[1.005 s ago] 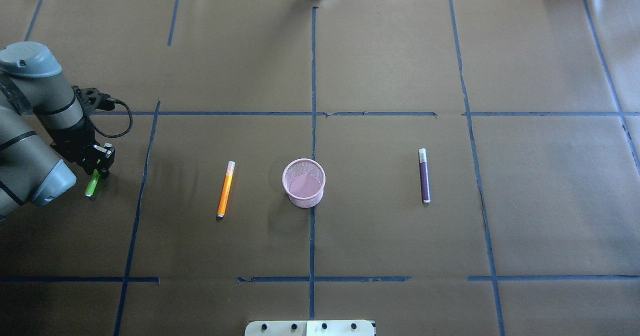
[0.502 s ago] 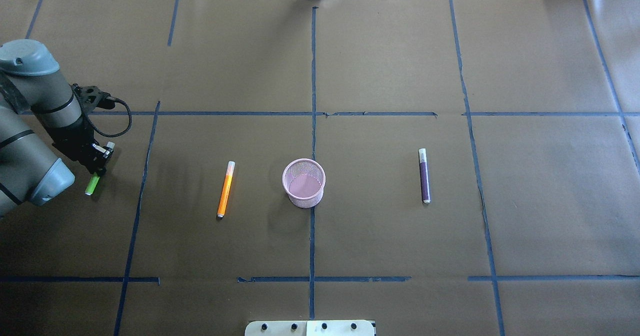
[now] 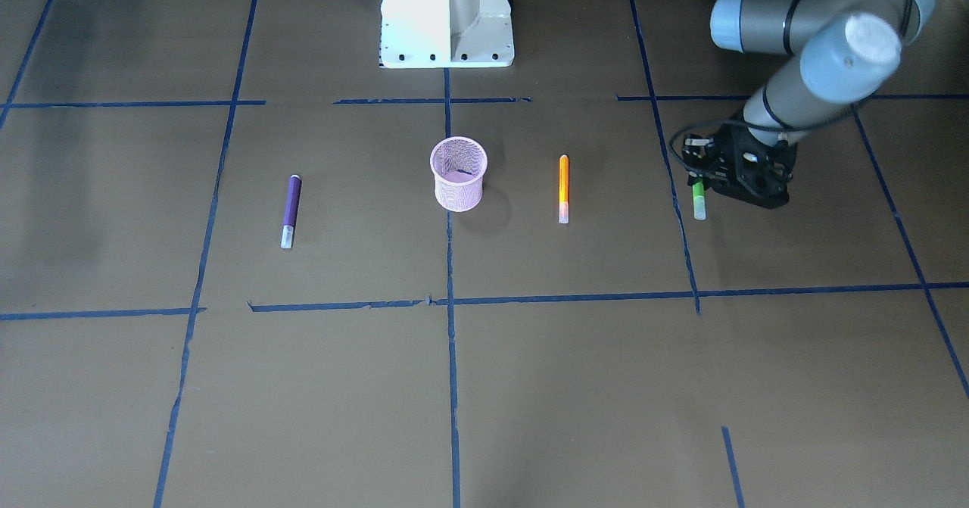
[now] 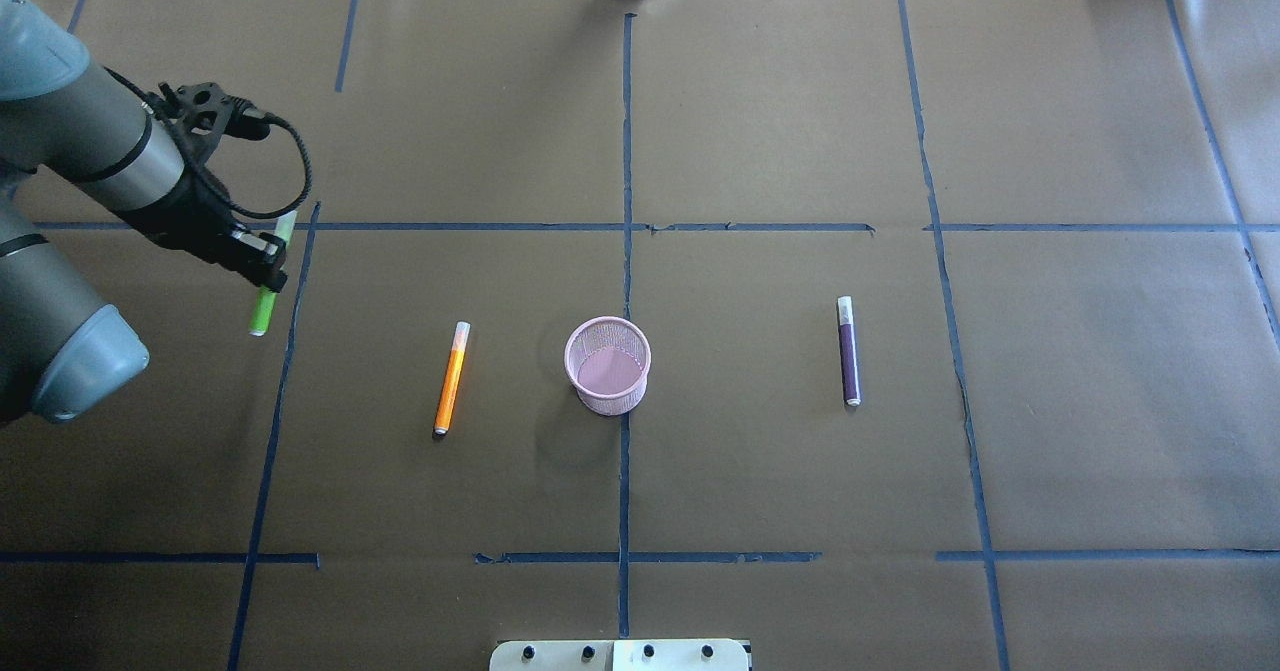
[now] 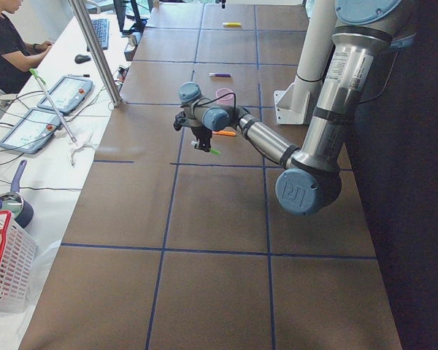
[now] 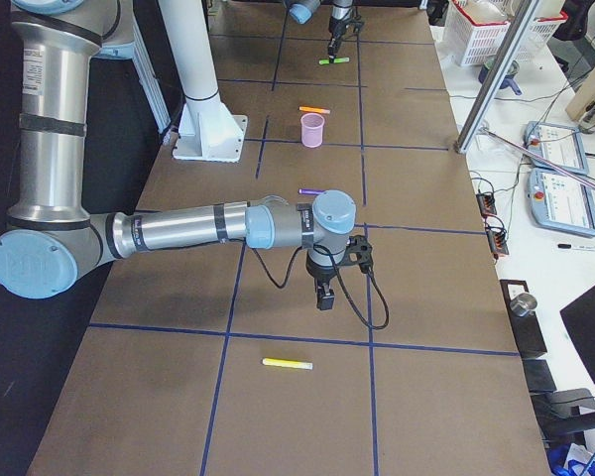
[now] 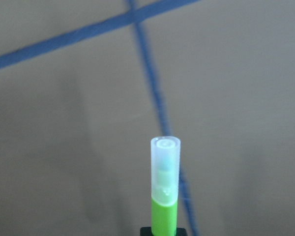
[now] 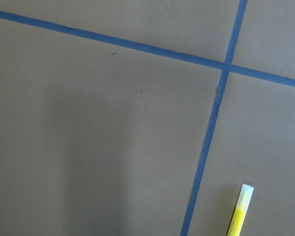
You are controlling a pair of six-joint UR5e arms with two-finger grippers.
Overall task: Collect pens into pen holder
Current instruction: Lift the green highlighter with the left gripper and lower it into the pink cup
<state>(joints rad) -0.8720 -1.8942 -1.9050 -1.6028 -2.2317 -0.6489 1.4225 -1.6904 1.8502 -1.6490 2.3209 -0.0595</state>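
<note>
My left gripper (image 4: pixel 268 273) is shut on the green pen (image 4: pixel 260 313) and holds it in the air over the table's left part. In the front view the green pen (image 3: pixel 699 204) hangs from the gripper (image 3: pixel 698 179); the left wrist view shows its pale cap (image 7: pixel 165 172) pointing away. The pink mesh pen holder (image 4: pixel 607 366) stands upright at the centre with nothing in it. Left of it lies the orange pen (image 4: pixel 451 378), and right of it the purple pen (image 4: pixel 848 351). My right gripper (image 6: pixel 324 296) is empty; it shows only in the right side view, so I cannot tell whether it is open or closed.
A yellow pen (image 6: pixel 288 365) lies on the table near the right arm, also in the right wrist view as a yellow pen (image 8: pixel 240 212). Blue tape lines (image 4: pixel 625 226) divide the brown table cover. The robot's white base (image 3: pixel 447 16) sits at the near edge.
The left gripper has risen from the table with the green pen and moved away from the robot and slightly toward the centre. The other pens and the holder have not moved.
</note>
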